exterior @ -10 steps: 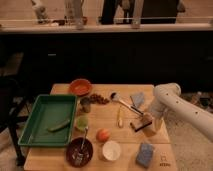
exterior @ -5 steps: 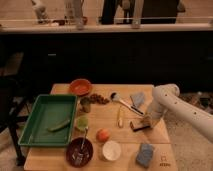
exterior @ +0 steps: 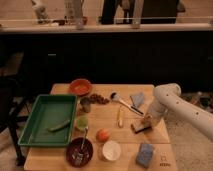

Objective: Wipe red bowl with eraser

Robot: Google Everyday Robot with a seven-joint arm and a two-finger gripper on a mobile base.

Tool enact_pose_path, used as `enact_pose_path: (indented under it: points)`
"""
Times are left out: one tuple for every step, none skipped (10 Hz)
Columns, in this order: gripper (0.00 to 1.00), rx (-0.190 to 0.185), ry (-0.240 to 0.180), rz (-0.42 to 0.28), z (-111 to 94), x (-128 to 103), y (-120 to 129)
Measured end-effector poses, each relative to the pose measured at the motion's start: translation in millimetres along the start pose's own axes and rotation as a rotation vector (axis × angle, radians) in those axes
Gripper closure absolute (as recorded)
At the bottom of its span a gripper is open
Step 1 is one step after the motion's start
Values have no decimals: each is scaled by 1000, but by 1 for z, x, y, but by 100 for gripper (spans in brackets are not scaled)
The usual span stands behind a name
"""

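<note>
Tan-topped, dark-based oblong eraser (exterior: 139, 127) on wooden table (exterior: 105, 117) right side, gripper (exterior: 146, 121) jaws shut near it; round orange-red bowl (exterior: 80, 86) at back; dark maroon bowl (exterior: 69, 150) holds 1 spoon (exterior: 83, 143).

I see the gripper (exterior: 146, 121) shut near the eraser (exterior: 138, 128), right side of the table (exterior: 106, 113); red bowl (exterior: 80, 86) well apart.

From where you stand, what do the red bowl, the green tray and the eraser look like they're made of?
Red bowl: probably plastic, smooth even colour. Green tray: likely plastic, uniform matte walls. Eraser: pale top over dark, perhaps felt, base; the gripper is shut near it, right side of the table.
</note>
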Motion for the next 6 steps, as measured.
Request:
enact_pose_path:
  points:
    - [100, 13, -5, 12, -10, -1, 2]
    - [100, 33, -14, 21, -18, -2, 3]
    - [100, 42, -19, 26, -22, -2, 4]
    - [100, 81, -43, 38, -33, -7, 3]
    - [100, 94, -51, 43, -38, -10, 0]
    - [100, 102, -52, 55, -42, -12, -4]
